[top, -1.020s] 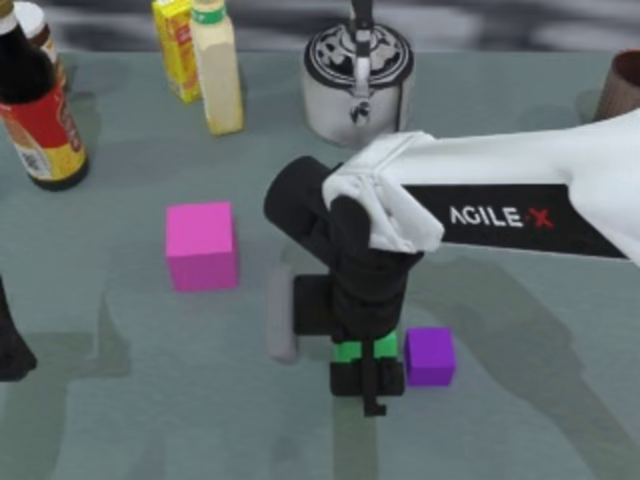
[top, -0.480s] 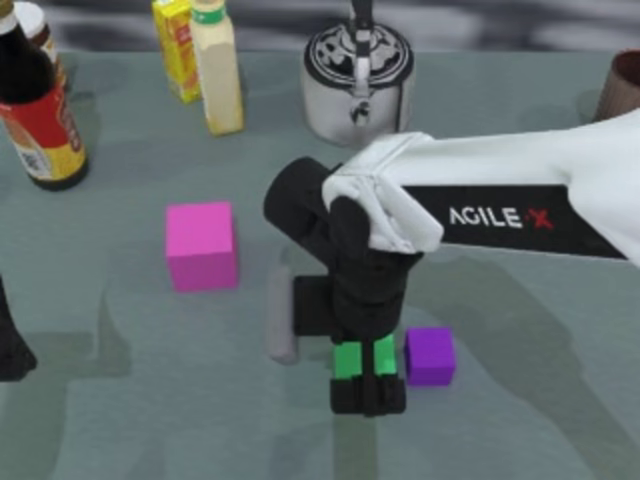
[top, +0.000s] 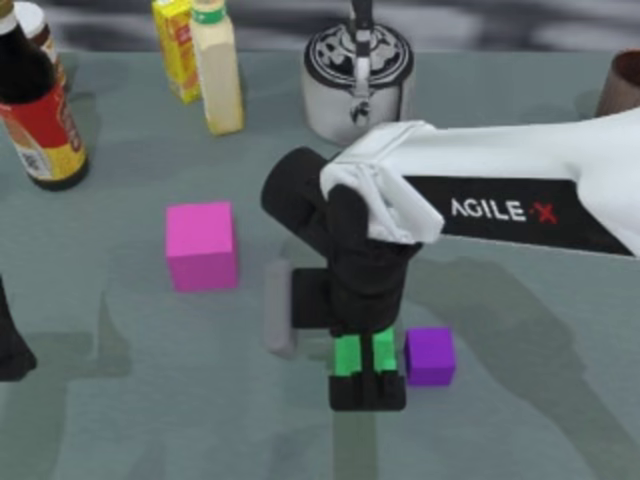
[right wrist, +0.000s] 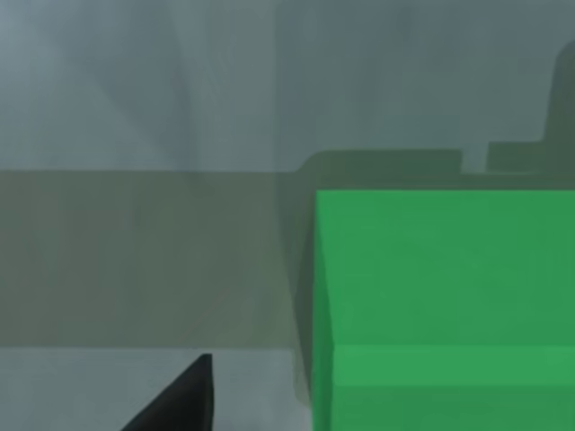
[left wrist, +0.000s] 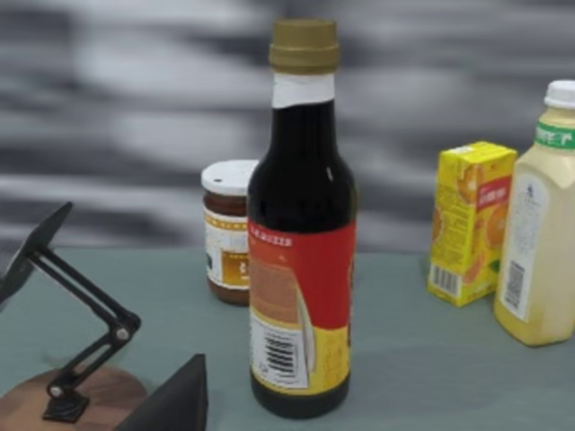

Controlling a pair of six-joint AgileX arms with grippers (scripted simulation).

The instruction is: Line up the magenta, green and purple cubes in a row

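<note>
The green cube [top: 347,356] rests on the table at front centre, with the purple cube [top: 430,356] close on its right. The magenta cube [top: 201,245] sits apart, farther left and back. My right gripper [top: 367,378] hangs straight over the green cube and hides part of it. In the right wrist view the green cube [right wrist: 449,305] fills the lower right of the frame, and one dark fingertip [right wrist: 184,400] stands clear of its side with table showing between, so the gripper is open. My left gripper [top: 10,350] is parked at the left edge, one finger [left wrist: 180,400] showing.
At the back left stand a dark sauce bottle [top: 35,110], a jar [left wrist: 229,229], a yellow carton [top: 177,45] and a cream bottle [top: 217,65]. A kettle [top: 358,75] is at back centre and a brown cup [top: 622,85] at back right. A small wooden-based stand [left wrist: 72,359] sits near the left gripper.
The right gripper has shifted slightly over the green cube, and more of the cube's top shows between its parts. The three cubes and the left arm have stayed put.
</note>
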